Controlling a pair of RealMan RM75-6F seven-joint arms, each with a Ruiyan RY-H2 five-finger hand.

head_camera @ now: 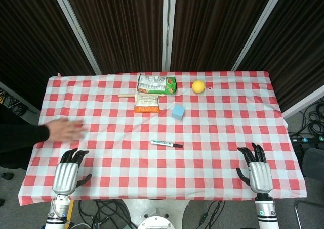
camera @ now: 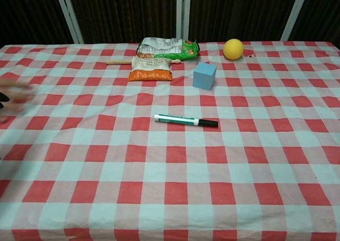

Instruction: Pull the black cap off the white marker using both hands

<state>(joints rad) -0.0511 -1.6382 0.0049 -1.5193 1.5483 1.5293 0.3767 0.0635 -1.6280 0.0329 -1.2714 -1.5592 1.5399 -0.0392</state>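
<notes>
The white marker [head_camera: 164, 143] [camera: 180, 119] lies flat near the middle of the checked table, its black cap [head_camera: 176, 145] [camera: 210, 123] pointing right. My left hand [head_camera: 68, 170] hovers at the table's near left edge, fingers spread, holding nothing. My right hand [head_camera: 256, 169] sits at the near right edge, also with fingers apart and nothing in it. Both hands are well away from the marker and show only in the head view.
A person's hand [head_camera: 63, 130] [camera: 13, 96], blurred, reaches over the left side of the table. At the back lie two snack bags [head_camera: 156, 83] [camera: 150, 71], a wooden stick [head_camera: 127, 94], a blue cube [head_camera: 178, 111] [camera: 204, 75] and a yellow ball [head_camera: 198, 86] [camera: 232, 48].
</notes>
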